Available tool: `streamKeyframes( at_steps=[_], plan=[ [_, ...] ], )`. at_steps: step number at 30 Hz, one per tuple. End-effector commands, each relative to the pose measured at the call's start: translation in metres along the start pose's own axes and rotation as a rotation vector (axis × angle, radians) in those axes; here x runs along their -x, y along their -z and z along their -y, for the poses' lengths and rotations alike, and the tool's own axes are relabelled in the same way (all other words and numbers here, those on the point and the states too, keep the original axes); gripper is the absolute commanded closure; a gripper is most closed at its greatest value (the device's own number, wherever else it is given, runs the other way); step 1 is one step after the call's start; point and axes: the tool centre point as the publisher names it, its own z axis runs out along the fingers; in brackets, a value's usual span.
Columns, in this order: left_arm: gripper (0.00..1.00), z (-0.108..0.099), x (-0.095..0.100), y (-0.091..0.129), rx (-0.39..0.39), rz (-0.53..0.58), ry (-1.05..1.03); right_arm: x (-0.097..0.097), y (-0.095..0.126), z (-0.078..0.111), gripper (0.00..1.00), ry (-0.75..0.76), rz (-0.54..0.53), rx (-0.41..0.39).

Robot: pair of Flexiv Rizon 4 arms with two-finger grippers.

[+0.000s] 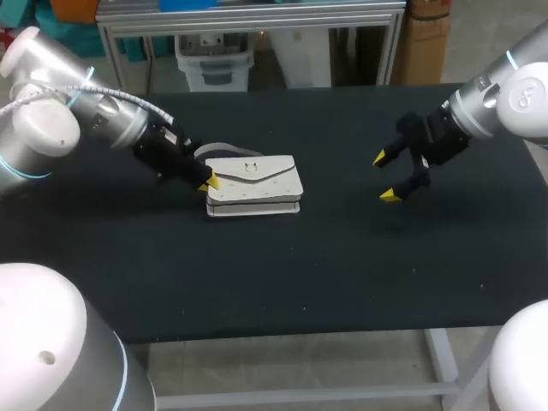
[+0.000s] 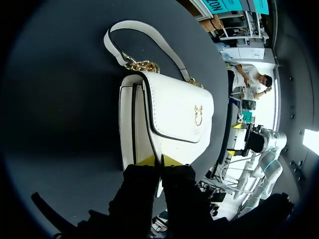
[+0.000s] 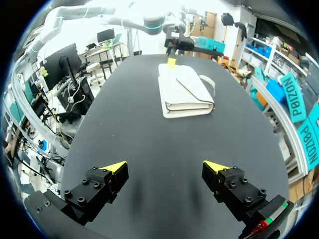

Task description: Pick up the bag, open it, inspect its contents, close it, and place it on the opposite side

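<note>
Left gripper (image 2: 159, 160) pinched together on the side edge of the bag's front panel, below the flap; right gripper (image 1: 390, 178) spread apart.
The bag lies flat on the desk (image 1: 342, 274), held at its 9 o'clock end, with the right gripper well apart at 3 o'clock. So thin a pinch may slip, or lift only the edge. No legible writing on the bag; just a gold clasp (image 2: 198, 114).

both arms, the left arm (image 1: 38, 128) and right arm (image 1: 522, 90), are rounded white-and-silver tubes with thin light-blue rings at the joints. a grey braided cable (image 1: 128, 98) runs along the left one. the left pincer (image 1: 206, 181) and right pincer (image 1: 385, 177) are black and blocky, with small screws (image 3: 84, 191) and yellow wedge tips.
</note>
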Motion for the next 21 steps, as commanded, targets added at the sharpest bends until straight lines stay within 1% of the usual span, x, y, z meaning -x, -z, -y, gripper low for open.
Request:
streamKeyframes(
  at_steps=[1,9,18,21],
  plan=[
    [1.0,0.0,-0.006,-0.009,-0.039,-0.005,-0.016,0.0,0.0,0.0,0.0,0.0,0.001,0.002],
    [1.0,-0.001,-0.014,-0.02,0.106,-0.02,-0.065,0.0,0.0,0.0,0.0,0.0,0.001,0.002],
    [1.0,-0.013,-0.018,-0.033,0.15,-0.028,-0.078,0.0,0.0,0.0,0.0,0.0,0.001,0.002],
    [1.0,-0.014,-0.019,-0.036,0.145,-0.025,-0.076,0.0,0.0,0.0,0.0,0.0,0.001,0.002]
  ],
)
